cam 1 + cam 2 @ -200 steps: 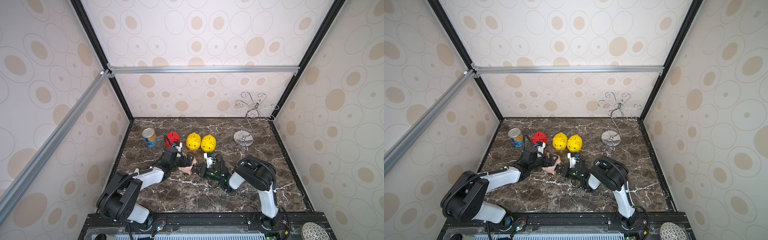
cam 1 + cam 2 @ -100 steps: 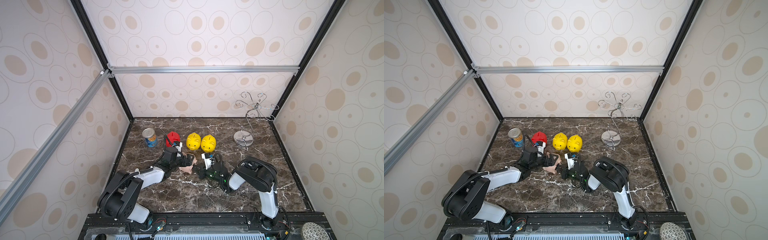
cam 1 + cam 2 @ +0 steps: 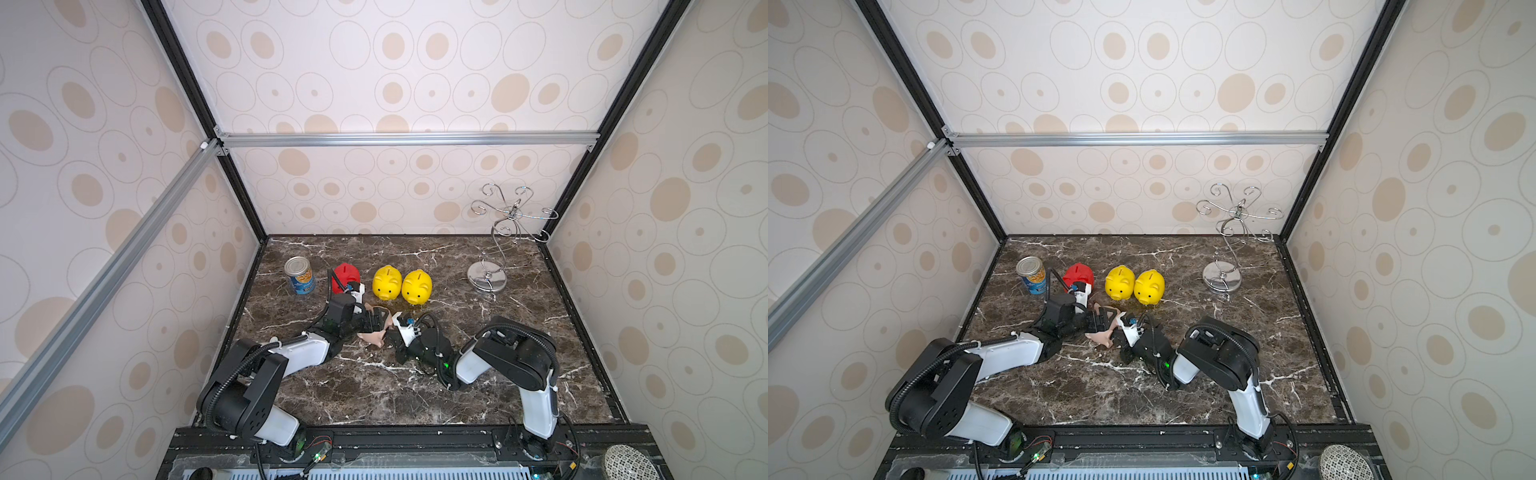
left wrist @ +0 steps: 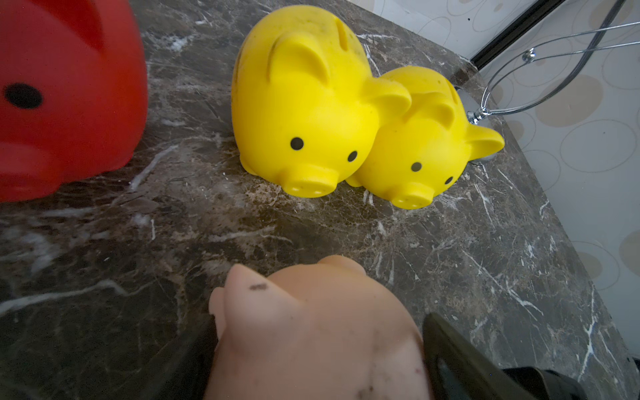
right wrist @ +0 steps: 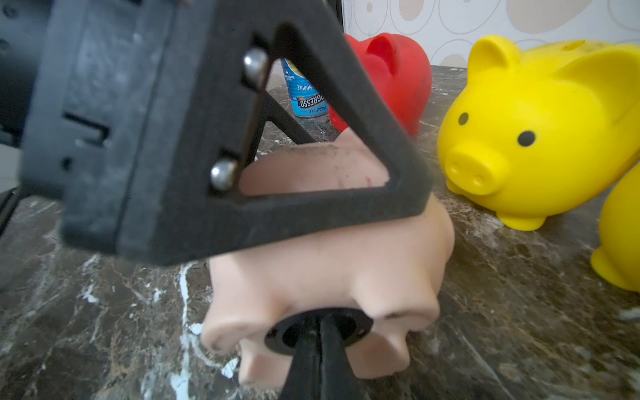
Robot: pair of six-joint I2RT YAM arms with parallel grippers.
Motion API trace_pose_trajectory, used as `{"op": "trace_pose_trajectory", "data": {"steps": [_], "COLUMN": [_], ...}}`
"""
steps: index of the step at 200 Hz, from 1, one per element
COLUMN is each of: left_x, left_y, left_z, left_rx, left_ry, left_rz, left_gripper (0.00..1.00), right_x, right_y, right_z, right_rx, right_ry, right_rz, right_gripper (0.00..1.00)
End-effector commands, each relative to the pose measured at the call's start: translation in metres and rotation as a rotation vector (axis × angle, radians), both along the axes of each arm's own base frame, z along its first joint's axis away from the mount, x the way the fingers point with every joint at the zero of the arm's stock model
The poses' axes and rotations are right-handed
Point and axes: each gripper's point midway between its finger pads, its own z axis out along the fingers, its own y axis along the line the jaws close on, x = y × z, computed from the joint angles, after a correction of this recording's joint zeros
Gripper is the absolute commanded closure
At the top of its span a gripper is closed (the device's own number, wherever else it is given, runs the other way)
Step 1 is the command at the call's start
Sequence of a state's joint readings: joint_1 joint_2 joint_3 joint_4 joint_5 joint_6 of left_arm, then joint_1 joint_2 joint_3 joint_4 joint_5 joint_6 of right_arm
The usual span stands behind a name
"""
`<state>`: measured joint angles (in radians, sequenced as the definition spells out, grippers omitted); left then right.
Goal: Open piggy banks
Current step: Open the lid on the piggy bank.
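Cream walls (image 3: pixel 415 62) (beige ovals) enclose a dark marble tabletop (image 3: pixel 374 395), evenly lit.

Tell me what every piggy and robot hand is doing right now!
pink piggy bank, tipped over, belly facing the right gripper.
black plug, in the pink pig's belly, not out yet.
left gripper, wide around the pink piggy bank.
right gripper, shut, tips poked into the plug.
red piggy bank, upright, untouched.
yellow piggy banks, upright, side by side, untouched.
tin can, upright.
wire stand, upright.
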<state>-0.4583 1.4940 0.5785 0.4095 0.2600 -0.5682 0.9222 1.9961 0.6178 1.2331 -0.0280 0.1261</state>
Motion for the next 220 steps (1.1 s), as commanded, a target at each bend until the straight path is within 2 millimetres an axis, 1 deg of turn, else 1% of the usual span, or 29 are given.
{"op": "trace_pose_trajectory", "data": {"steps": [1,15,26,40,72,87,109,126,140,162,189,211,220], "left_x": [-0.044,-0.044,-0.045,-0.045,-0.046,-0.046,-0.046,-0.047,-0.046,-0.047,-0.047,-0.045,-0.045], "left_y": [-0.006,-0.006,-0.005,-0.005,-0.005,-0.005,-0.006,-0.006,-0.006,-0.007,-0.006,-0.007,-0.007], "left_z": [-0.049,-0.048,-0.049,-0.049,-0.048,-0.047,-0.046,-0.045,-0.044,-0.044,-0.044,-0.042,-0.041], "left_rx": [0.035,0.036,0.036,0.035,0.033,0.032,0.033,0.034,0.034,0.032,0.036,0.036,0.037], "left_ry": [0.215,0.214,0.215,0.217,0.214,0.213,0.212,0.212,0.209,0.213,0.214,0.209,0.210], "left_rz": [-0.090,-0.089,-0.089,-0.086,-0.092,-0.093,-0.098,-0.100,-0.100,-0.104,-0.101,-0.101,-0.102], "left_gripper": [0.09,0.09,0.09,0.09,0.09,0.09,0.09,0.09,0.09,0.09,0.09,0.09,0.09], "right_x": [-0.015,-0.018,-0.021,-0.023,-0.024,-0.028,-0.030,-0.034,-0.031,-0.025,-0.028,-0.028,-0.027], "right_y": [0.032,0.035,0.039,0.041,0.040,0.042,0.045,0.050,0.052,0.047,0.046,0.046,0.046], "right_z": [0.026,0.026,0.025,0.025,0.024,0.023,0.026,0.029,0.031,0.034,0.040,0.036,0.037], "right_rx": [-0.055,-0.075,-0.137,-0.158,-0.219,-0.255,-0.277,-0.311,-0.318,-0.322,-0.329,-0.364,-0.362], "right_ry": [-0.172,-0.218,-0.278,-0.301,-0.403,-0.459,-0.526,-0.588,-0.591,-0.593,-0.615,-0.651,-0.658], "right_rz": [0.085,0.084,0.082,0.087,0.056,0.055,0.045,0.051,0.021,-0.031,-0.039,-0.044,-0.049], "right_gripper": [1.00,1.00,1.00,1.00,1.00,1.00,1.00,1.00,1.00,1.00,1.00,1.00,1.00]}}
